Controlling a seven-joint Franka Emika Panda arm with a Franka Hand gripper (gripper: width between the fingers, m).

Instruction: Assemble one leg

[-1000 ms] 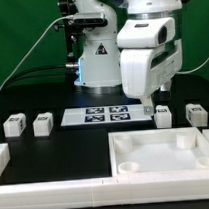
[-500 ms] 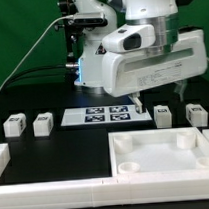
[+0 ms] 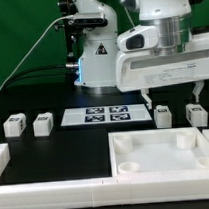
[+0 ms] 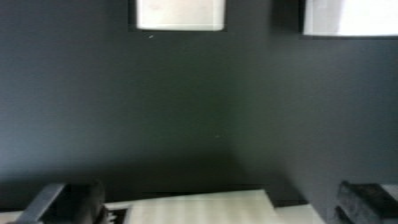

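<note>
Approach step: leg not yet grasped. Two-finger gripper [image 3: 170,96] hovers above dark table [image 3: 55,146], jaws spread wide, empty, touching nothing. Below it, at exterior view's right: small white squarish plastic leg [image 3: 162,115] with black-and-white tag, lying loose, twin leg [image 3: 196,113] near. Which one is target: cannot tell. Next move, my read: centre over one, descend, close on its sides. Large white recessed square panel [image 3: 165,149] lies near, no leg fitted.

You'll see the marker board [image 3: 105,115] lying flat on the black tabletop [image 3: 65,145]. Nearer the camera, toward the exterior view's right, sits the large white recessed panel [image 3: 164,152] with corner sockets.
</note>
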